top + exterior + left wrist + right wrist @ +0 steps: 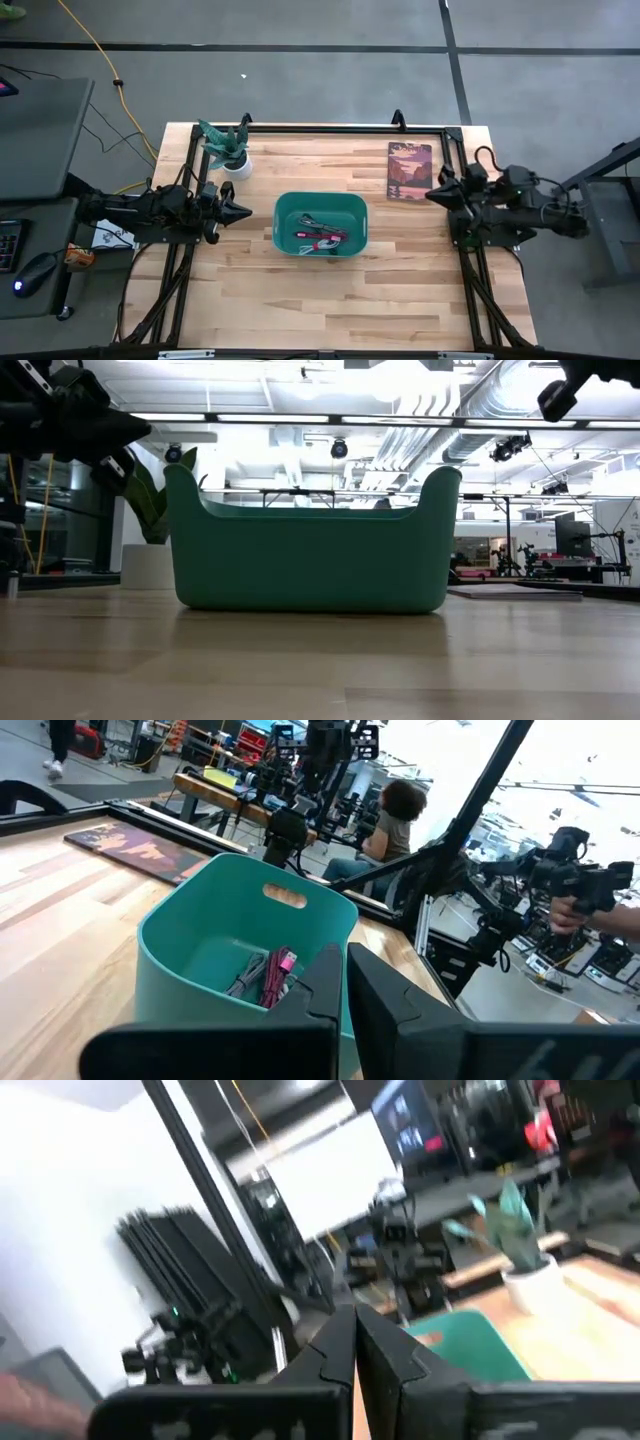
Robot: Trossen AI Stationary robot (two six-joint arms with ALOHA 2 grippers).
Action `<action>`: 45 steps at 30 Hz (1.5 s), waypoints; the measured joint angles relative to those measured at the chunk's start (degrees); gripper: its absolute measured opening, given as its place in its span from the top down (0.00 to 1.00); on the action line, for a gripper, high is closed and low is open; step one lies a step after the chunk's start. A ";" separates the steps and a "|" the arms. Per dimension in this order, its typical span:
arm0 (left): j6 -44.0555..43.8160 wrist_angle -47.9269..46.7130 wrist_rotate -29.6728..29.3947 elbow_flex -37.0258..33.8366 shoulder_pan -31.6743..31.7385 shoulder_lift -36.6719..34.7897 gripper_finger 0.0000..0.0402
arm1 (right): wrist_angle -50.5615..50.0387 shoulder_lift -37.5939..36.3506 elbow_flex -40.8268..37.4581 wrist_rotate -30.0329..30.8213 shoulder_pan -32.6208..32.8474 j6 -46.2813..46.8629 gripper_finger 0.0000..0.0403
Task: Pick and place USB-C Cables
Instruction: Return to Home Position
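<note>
My left end effector (242, 212) and my right end effector (432, 195) are both closed on nothing, clear of the teal bin (320, 197) holding the USB-C cables (320, 238).

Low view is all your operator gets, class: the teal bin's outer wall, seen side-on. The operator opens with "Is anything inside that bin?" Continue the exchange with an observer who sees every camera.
Observer: Yes. From above, the USB-C cables lie bundled together on the floor of the teal bin.
Operator: Where is the left tool?
Observer: The left tool is level with the bin on its left, apart from it, shut and empty.
Operator: And the right one?
Observer: The right tool is near the table's right side, by a flat illustrated card, also shut.
</note>
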 joint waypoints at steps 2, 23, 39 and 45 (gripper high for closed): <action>0.01 0.00 0.00 0.00 0.00 0.00 1.00 | 3.40 -1.79 -2.49 0.06 0.00 -0.02 1.00; 0.00 0.01 0.00 0.00 0.01 0.00 1.00 | 26.36 -3.03 -18.23 7.50 6.17 1.35 1.00; 0.02 0.02 0.00 0.00 0.00 0.00 1.00 | 19.50 -3.81 -21.33 7.25 10.25 -0.09 1.00; 0.02 0.09 -0.03 0.02 0.02 0.00 1.00 | 15.35 -4.67 -21.49 7.32 10.25 -4.33 1.00</action>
